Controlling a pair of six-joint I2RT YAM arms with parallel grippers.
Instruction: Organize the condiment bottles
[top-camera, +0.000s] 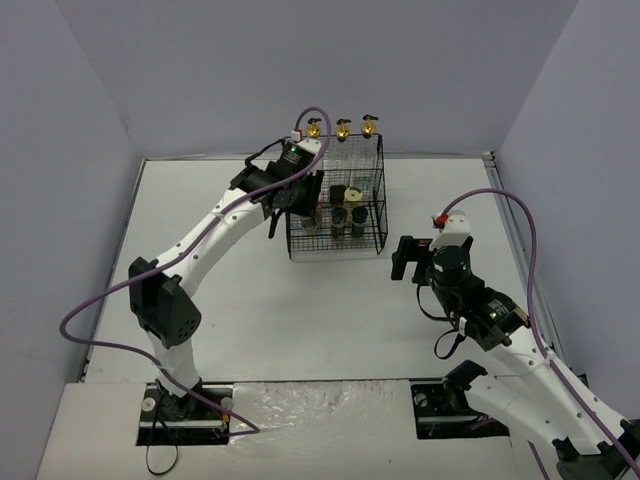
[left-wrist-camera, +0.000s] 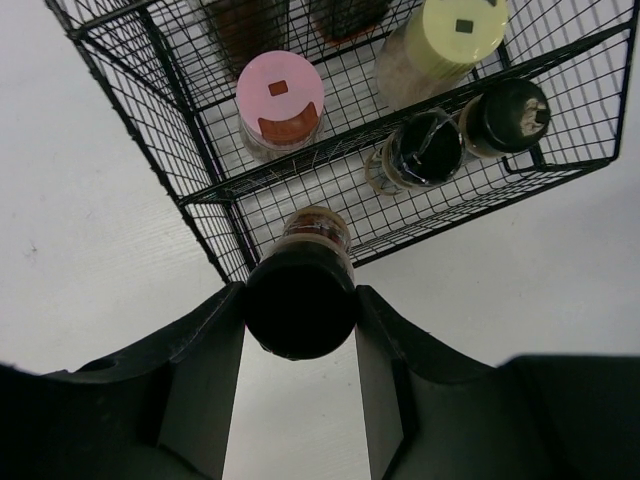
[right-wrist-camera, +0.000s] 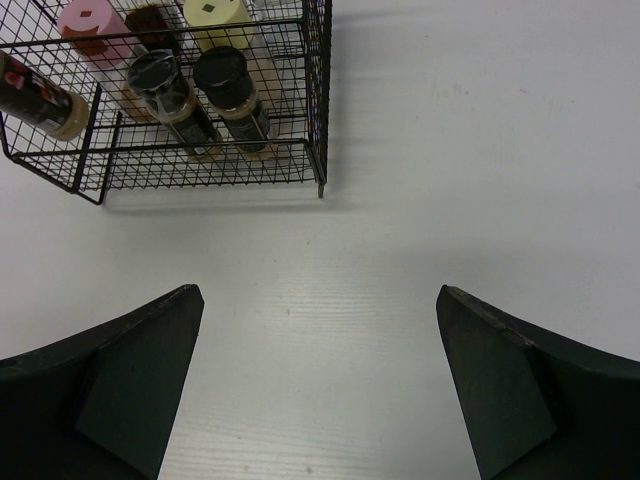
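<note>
I look down on a white counter (top-camera: 190, 200) with a faint grain, boxed in by plain lavender-grey panels: a back wall (top-camera: 300, 60) at twelve o'clock, a left wall (top-camera: 55, 190) at nine and a right wall (top-camera: 600, 150) at three. The light is soft and even, and the shadows are faint. At six o'clock a glossy white board (top-camera: 320, 410) glints.

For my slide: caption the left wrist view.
Left hand grips a black-capped jar at the rack front corner.

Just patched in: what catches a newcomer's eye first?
The left arm's fingers clamp a black-capped jar at the black wire rack's left front corner. Inside stand a pink-capped jar and a cream-yellow-capped jar; the right arm's fingers hang wide open right of the rack.
</note>
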